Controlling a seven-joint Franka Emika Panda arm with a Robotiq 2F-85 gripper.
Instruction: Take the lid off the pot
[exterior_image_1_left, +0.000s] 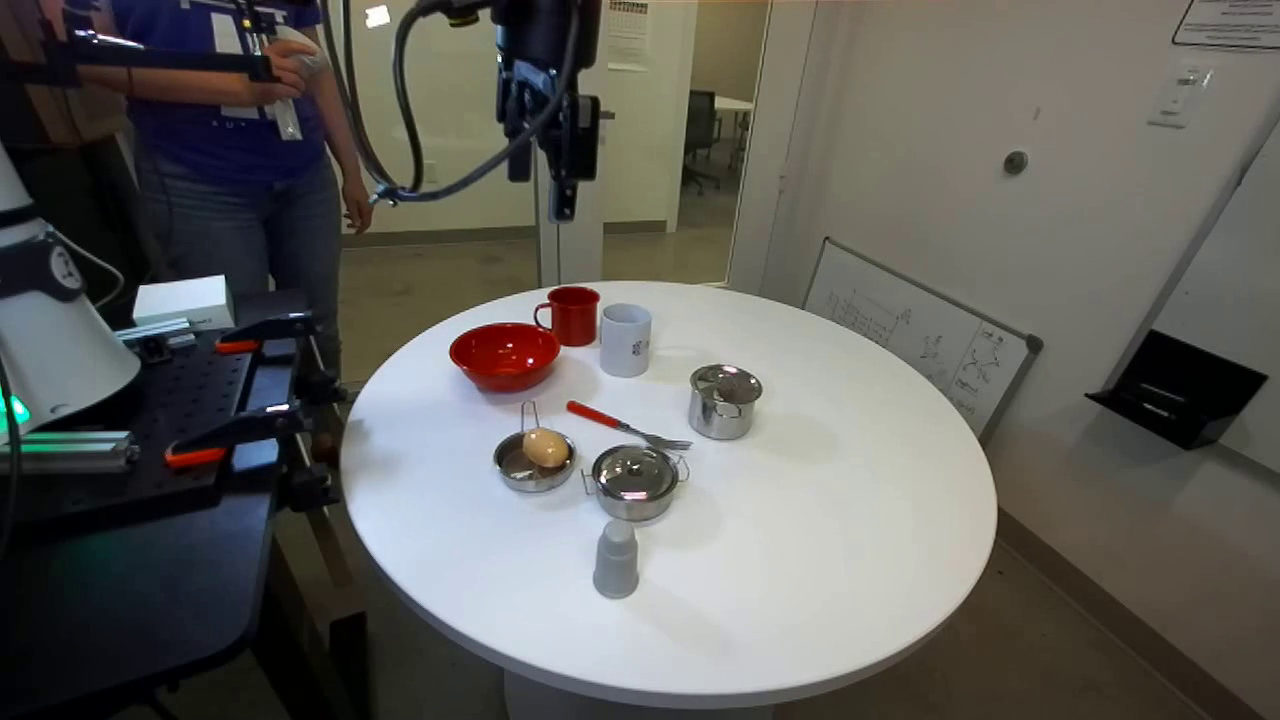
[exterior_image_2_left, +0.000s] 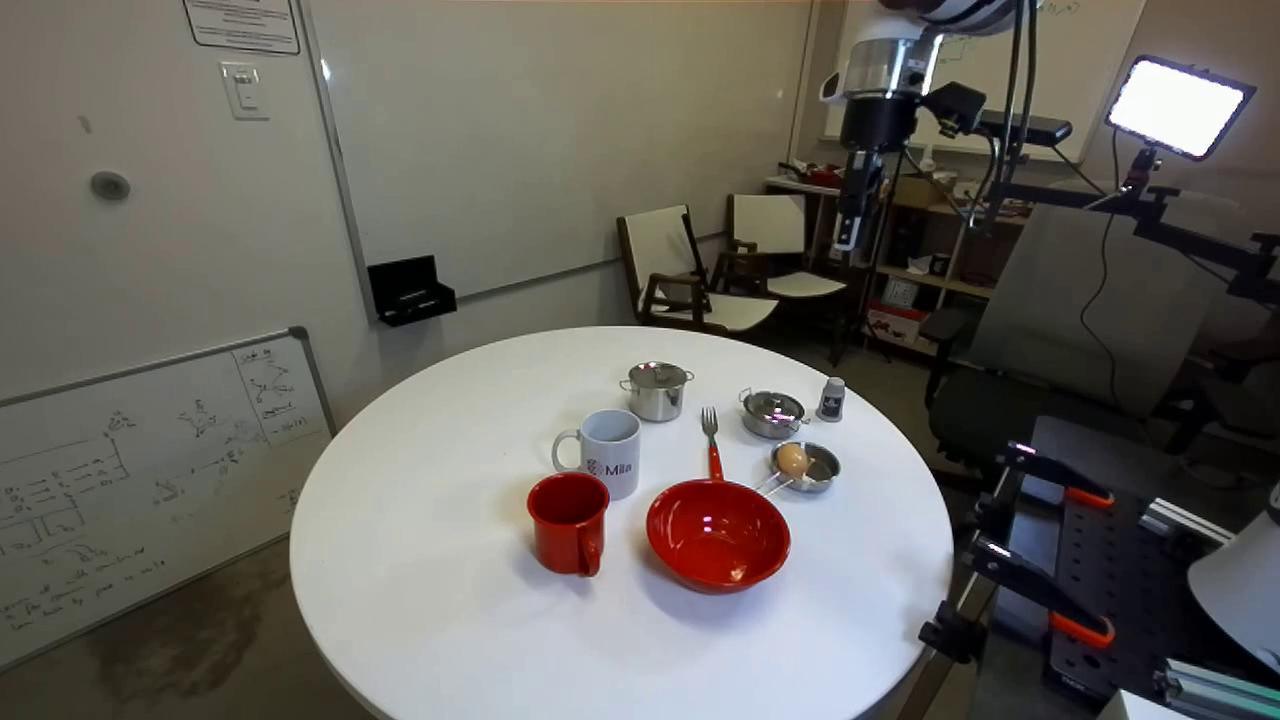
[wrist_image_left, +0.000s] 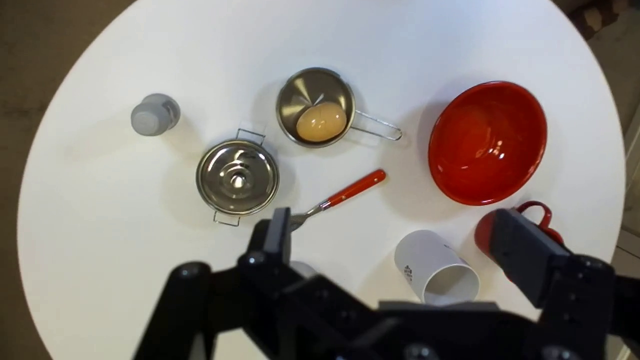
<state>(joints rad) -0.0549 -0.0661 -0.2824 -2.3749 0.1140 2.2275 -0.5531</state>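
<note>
Worktop (exterior_image_1_left: 840, 540): one red bowl (exterior_image_1_left: 505, 360); one red mug (exterior_image_1_left: 575, 317); one white mug (exterior_image_1_left: 625, 342); one red-handled fork (wrist_image_left: 342, 196); one small pan (wrist_image_left: 296, 104) holding one egg (wrist_image_left: 322, 122); one low covered pot (exterior_image_1_left: 632, 504); one grey shaker (exterior_image_1_left: 616, 562). One tall pot (exterior_image_2_left: 656, 404), one lid (exterior_image_2_left: 657, 375) seated on it, inward from the far edge in an exterior view; well below the gripper (wrist_image_left: 394, 224), fingers (wrist_image_left: 525, 255) spread.

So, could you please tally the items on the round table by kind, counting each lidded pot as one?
Lidded pots (tall pot, low pot): 2
Mugs (red mug, white mug): 2
Small pan: 1
Red bowl: 1
Fork: 1
Egg: 1
Grey bottle: 1
Total: 9
</note>
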